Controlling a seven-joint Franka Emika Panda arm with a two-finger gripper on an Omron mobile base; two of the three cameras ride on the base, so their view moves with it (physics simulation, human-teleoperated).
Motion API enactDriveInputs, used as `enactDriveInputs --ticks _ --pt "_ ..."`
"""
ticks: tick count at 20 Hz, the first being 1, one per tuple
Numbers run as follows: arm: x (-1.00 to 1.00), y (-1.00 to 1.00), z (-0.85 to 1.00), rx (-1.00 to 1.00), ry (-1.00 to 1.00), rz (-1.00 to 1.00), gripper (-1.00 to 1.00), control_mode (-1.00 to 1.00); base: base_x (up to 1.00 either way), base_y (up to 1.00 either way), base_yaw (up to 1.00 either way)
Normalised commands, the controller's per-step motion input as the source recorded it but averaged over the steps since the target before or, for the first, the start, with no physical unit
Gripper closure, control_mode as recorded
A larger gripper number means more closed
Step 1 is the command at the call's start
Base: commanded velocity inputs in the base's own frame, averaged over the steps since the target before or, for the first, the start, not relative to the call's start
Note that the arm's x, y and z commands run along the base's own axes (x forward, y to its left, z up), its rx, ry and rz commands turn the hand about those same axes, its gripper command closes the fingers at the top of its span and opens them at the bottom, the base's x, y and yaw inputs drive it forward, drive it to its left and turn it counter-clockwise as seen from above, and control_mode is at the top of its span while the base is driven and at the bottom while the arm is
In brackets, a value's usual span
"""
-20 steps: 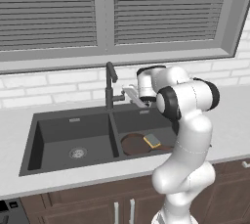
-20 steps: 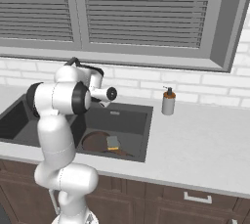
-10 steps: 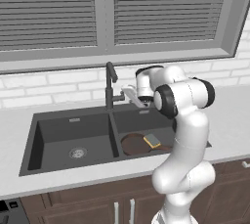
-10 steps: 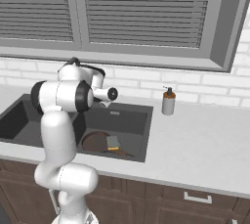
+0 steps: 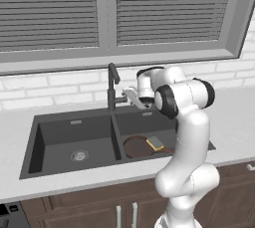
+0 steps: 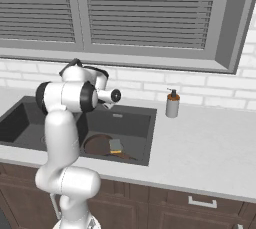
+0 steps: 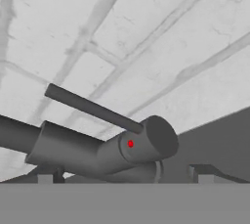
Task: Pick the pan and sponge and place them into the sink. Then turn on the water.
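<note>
Faucet [image 5: 112, 86], tall, slim and dark grey with a hooked spout, stands behind the centre divider of the large dark grey double-basin sink [image 5: 74, 122], and its small thin side lever [image 7: 93, 109] is the part to work now. It looks rigid and smooth, likely slippery, so a push near the free tip of the lever should turn it more easily than a pinch. The small round reddish-brown frying pan [image 5: 138, 146] already lies in the right basin, with the yellow sponge [image 5: 155, 143] resting on it. The white arm reaches forward over the right basin, wrist bent toward the faucet. Its two-finger gripper [image 5: 133, 97] sits just beside the lever, jaws spread wide and holding nothing.
</note>
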Motion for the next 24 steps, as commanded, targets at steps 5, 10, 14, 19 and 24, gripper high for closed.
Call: enactDriveInputs --ticks 5,10,14,19,24 --pt "0.2 0.0 -0.06 0.01 0.0 0.0 -1.0 -1.0 0.0 0.0 0.0" --pt "0.19 0.01 -0.14 0.0 0.0 0.0 -1.0 -1.0 0.0 0.0 0.0" --pt "0.19 0.0 -0.14 0.0 0.0 0.0 -1.0 -1.0 0.0 0.0 0.0" --pt "0.22 0.0 -0.08 0.01 0.0 0.0 -1.0 -1.0 0.0 0.0 0.0" --pt "0.12 0.02 -0.1 0.01 0.0 0.0 -1.0 -1.0 0.0 0.0 0.0"
